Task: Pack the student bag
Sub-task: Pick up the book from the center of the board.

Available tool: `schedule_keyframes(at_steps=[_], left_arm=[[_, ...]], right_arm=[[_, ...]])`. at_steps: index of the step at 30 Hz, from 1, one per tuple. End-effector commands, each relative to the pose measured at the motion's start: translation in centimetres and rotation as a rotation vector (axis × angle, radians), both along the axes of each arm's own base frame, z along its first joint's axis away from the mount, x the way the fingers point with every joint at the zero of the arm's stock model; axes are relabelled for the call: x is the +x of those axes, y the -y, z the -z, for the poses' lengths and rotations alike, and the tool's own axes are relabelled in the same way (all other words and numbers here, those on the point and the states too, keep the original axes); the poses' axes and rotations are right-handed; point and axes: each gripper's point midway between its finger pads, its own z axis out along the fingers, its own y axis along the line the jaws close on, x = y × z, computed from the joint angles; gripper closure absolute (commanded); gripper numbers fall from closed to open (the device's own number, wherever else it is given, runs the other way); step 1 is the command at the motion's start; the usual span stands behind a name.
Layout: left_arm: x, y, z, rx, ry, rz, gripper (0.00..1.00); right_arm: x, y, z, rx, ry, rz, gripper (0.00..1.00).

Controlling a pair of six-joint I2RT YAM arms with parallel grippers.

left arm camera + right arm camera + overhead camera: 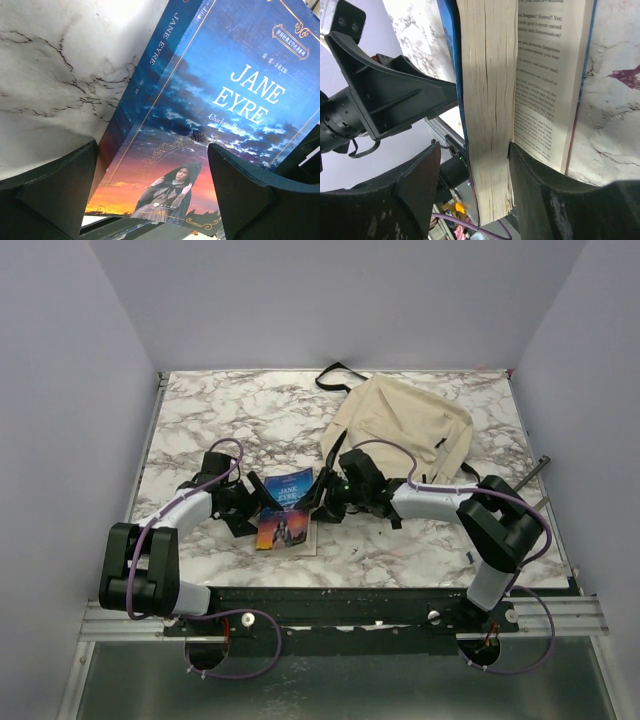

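Observation:
The blue "Jane Eyre" book [285, 506] lies on the marble table between my two grippers. The cream-beige student bag [410, 420] with black straps lies behind and to the right, apart from both. My left gripper [248, 508] is open at the book's spine side; its wrist view shows the cover [225, 100] between wide-spread fingers [60, 190]. My right gripper [322, 502] is open around the book's page block [487, 75]. One finger [540, 190] is wedged under that block, above a printed page. The other finger [415, 190] stands off the cover.
The bag's black strap loop [340, 375] lies near the back edge. Grey walls close in the table on three sides. My left gripper's body [385, 95] shows close beyond the book. A metal rail [340, 620] runs along the front.

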Motion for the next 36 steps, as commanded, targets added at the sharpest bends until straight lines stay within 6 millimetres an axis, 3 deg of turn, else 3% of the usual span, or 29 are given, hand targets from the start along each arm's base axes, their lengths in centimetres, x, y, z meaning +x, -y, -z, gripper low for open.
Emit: schedule_keyframes(at_steps=[1, 3, 10, 15, 16, 21, 24, 27, 32, 36], left_arm=[[0.0, 2.0, -1.7, -0.116, 0.023, 0.04, 0.09], [-0.1, 2.1, -1.8, -0.121, 0.024, 0.042, 0.09], [-0.2, 2.1, -2.0, -0.121, 0.04, 0.047, 0.09], [0.0, 1.1, -2.8, -0.053, 0.115, 0.058, 0.08], [0.1, 0.8, -3.1, -0.032, 0.14, 0.063, 0.07], [0.8, -2.8, -6.2, 0.208, 0.285, 0.075, 0.07], [0.7, -4.7, -9.3, 0.305, 0.385, 0.038, 0.05], [-0.7, -4.1, -11.8, 0.234, 0.436, -0.017, 0.04], [-3.2, -2.7, -12.6, 0.025, 0.365, -0.214, 0.02], [-3.5, -2.4, -13.6, -0.104, 0.361, -0.355, 0.02]], right_arm=[[-1.2, -1.4, -2.4, 0.102, 0.003, -0.037, 0.44], [-1.2, -1.5, -2.5, 0.119, 0.003, -0.037, 0.56], [-1.0, -1.0, -1.5, 0.074, 0.031, -0.031, 0.59], [-1.0, -1.4, -1.8, 0.087, 0.036, -0.048, 0.97], [-1.0, -1.4, -1.9, 0.099, 0.029, -0.041, 0.99], [-0.5, -1.1, -2.9, 0.169, 0.004, 0.004, 0.99], [0.8, -0.3, -4.9, 0.285, 0.011, 0.05, 0.99], [2.0, 0.4, -6.9, 0.394, 0.004, 0.086, 1.0], [3.3, 0.3, -10.0, 0.537, -0.001, 0.099, 0.99], [3.5, 0.4, -11.5, 0.623, -0.028, 0.107, 0.99]])
